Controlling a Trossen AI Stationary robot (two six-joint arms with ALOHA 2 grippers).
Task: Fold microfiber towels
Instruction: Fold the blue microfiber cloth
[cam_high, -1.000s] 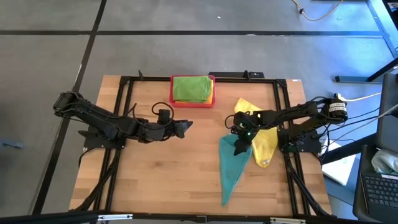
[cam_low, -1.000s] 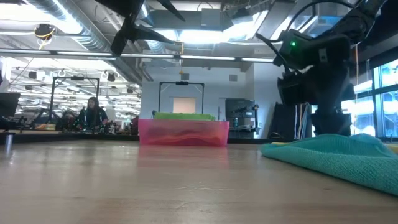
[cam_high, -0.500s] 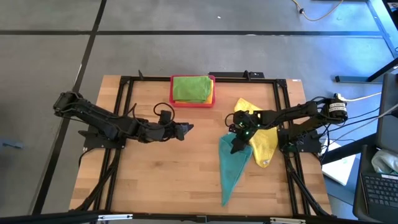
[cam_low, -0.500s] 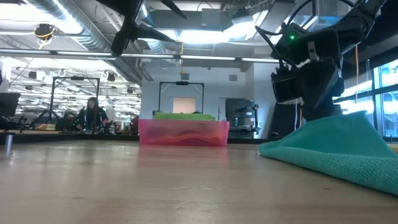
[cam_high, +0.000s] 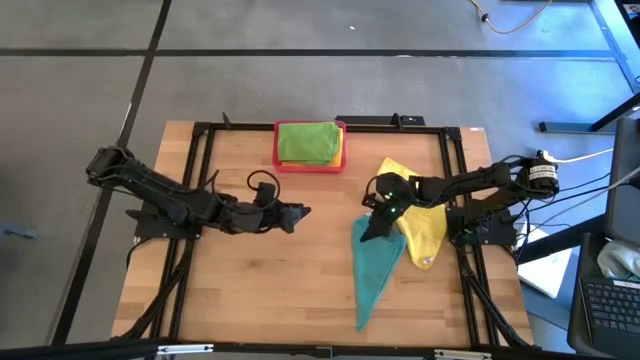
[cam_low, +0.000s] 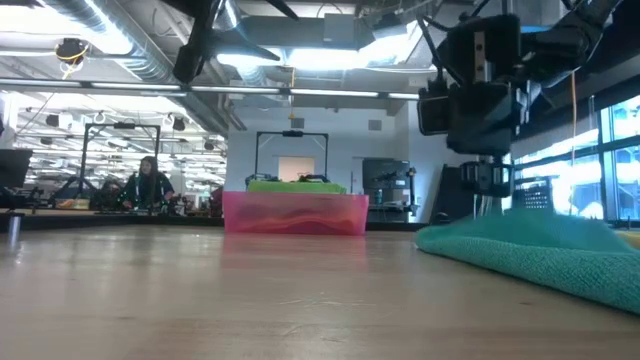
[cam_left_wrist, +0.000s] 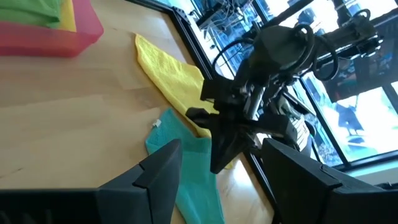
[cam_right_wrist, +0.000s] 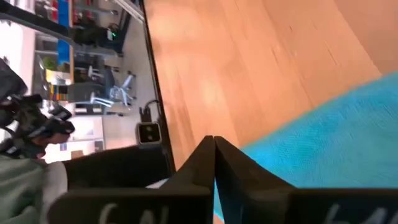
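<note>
Dark left gripper (cam_high: 300, 212) hovers mid-table with fingers spread, holding nothing, well apart from the cloths. Pink tray (cam_high: 282, 162) at the far edge holds folded green towels (cam_high: 308, 141). Right gripper (cam_high: 366, 229) is pressed together at the far end of the teal towel (cam_high: 372, 270), which lies long and rumpled beside the yellow towel (cam_high: 420, 224). Whether cloth sits between the fingers cannot be told. Risk: a shallow pinch slips on lifting, or snags the touching yellow towel and drags it.
</note>
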